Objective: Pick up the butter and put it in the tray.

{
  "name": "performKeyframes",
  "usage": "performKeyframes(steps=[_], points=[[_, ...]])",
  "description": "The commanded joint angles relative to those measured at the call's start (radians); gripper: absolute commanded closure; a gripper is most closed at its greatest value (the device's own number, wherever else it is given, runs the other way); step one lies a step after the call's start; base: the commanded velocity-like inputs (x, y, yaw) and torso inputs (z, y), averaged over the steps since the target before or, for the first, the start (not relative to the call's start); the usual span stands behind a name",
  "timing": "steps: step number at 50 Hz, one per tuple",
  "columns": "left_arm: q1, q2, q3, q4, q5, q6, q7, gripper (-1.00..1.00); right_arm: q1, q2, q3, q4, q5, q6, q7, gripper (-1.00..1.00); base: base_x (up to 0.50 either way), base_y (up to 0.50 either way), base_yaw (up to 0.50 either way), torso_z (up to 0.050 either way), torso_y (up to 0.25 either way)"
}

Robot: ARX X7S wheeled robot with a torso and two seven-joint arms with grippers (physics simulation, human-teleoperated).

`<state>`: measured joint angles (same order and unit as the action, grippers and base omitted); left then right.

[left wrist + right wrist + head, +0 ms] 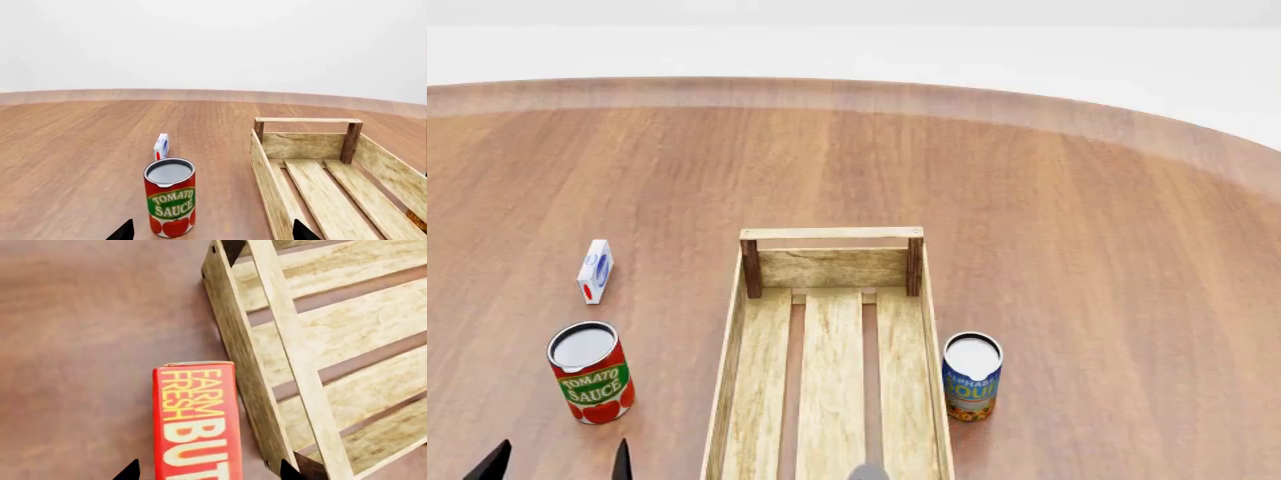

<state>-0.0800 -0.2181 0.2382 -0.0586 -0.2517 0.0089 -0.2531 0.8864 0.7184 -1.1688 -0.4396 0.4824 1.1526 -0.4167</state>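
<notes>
The butter (195,422) lies on the table (80,340) directly under the right tool (210,471), tips spread either side of it, not gripping. Its long axis runs alongside the tray (240,345) wall, just beside it, probably not touching. Right arm is nearer; left tool (210,231) is open by the tomato sauce can (170,197).

The butter (195,422) is seen only in the right wrist view: a red carton lettered "FARM FRESH" in yellow and "BUT…" in white, cut off at the picture's edge. It is laid on the wooden table just beside the outer side wall of the tray (250,375), roughly parallel to it; contact cannot be told. The tray (731,370), a long crate of pale weathered wood with three bottom slats and dark corner posts, is set lengthwise, running from near to far.
</notes>
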Motion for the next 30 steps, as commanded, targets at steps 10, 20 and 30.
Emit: performKeyframes(steps=[10, 20, 30], points=[[0.005, -0.007, 0.008, 0.013, -0.005, 0.001, -0.01, -1.0, -0.04, -0.004, -0.03, 0.118, -0.034, -0.099, -0.013, -1.0, 0.0, 0.0, 0.0, 0.0, 0.0], [0.008, -0.012, 0.012, 0.023, -0.009, -0.003, -0.014, -1.0, -0.067, -0.031, -0.06, 0.233, -0.059, -0.175, -0.034, -1.0, 0.0, 0.0, 0.0, 0.0, 0.0], [0.01, -0.017, 0.018, 0.03, -0.011, -0.007, -0.017, -1.0, -0.094, -0.066, -0.089, 0.345, -0.078, -0.244, -0.062, -1.0, 0.0, 0.0, 0.0, 0.0, 0.0]])
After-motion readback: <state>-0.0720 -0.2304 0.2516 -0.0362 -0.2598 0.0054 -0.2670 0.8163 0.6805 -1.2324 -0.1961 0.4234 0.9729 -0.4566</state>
